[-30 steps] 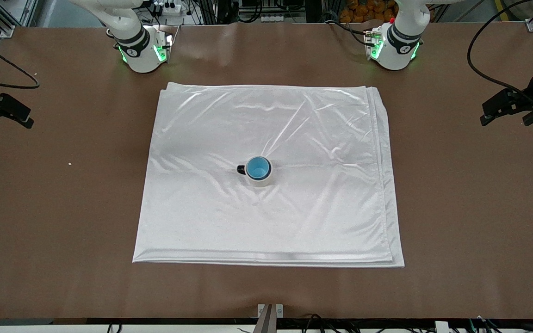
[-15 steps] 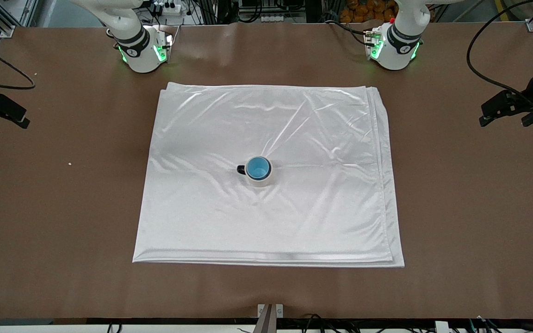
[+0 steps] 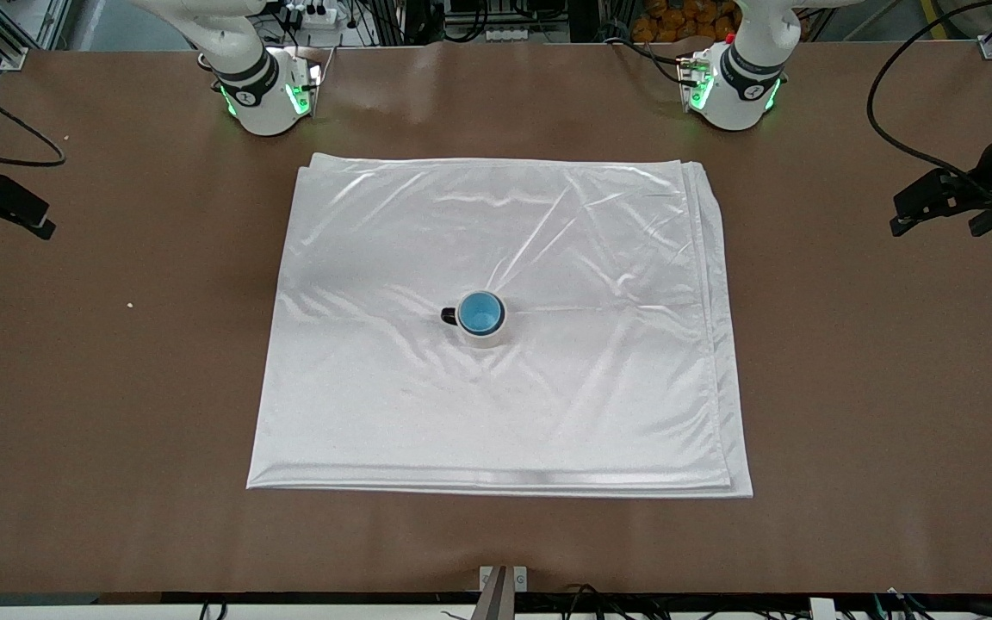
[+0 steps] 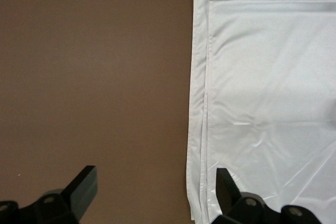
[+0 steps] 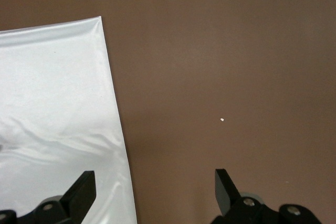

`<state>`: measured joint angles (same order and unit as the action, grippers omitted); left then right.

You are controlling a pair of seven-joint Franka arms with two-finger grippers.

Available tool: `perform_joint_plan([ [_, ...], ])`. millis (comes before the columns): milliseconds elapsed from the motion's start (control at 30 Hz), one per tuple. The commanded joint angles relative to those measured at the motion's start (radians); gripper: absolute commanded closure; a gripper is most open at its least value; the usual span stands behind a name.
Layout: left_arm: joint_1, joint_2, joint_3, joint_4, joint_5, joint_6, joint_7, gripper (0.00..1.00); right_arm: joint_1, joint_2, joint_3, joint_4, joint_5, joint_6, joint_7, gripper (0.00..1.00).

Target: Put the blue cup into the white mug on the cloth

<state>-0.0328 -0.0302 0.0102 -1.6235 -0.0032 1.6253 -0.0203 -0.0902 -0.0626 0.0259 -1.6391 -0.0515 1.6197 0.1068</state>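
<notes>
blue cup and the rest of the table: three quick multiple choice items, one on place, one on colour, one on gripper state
1. Where is the blue cup?
A. on bare table
B. inside the white mug
C. in a gripper

2. What colour is the mug's handle?
A. dark
B. red
C. yellow

3. How does the left gripper stand?
A. shut on the cup
B. shut on the cloth
C. jaws open, holding nothing

Answers:
1 B, its blue inside shows within the mug's rim, on the cloth.
2 A, it shows black against the cloth.
3 C, the left wrist view shows a wide gap over bare table; the right gripper is open too.
</notes>
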Motion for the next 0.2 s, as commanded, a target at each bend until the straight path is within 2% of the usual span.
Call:
perform_joint_plan([
  [0,-0.002,0.012,-0.001,0.025,0.014,-0.022,0.022,0.00,-0.033,-0.010,0.006,-0.007,0.019,0.006,-0.009,0.00],
  [167,-0.002,0.012,-0.001,0.024,0.014,-0.022,0.022,0.00,-0.033,-0.010,0.006,-0.007,0.019,0.006,-0.009,0.00],
])
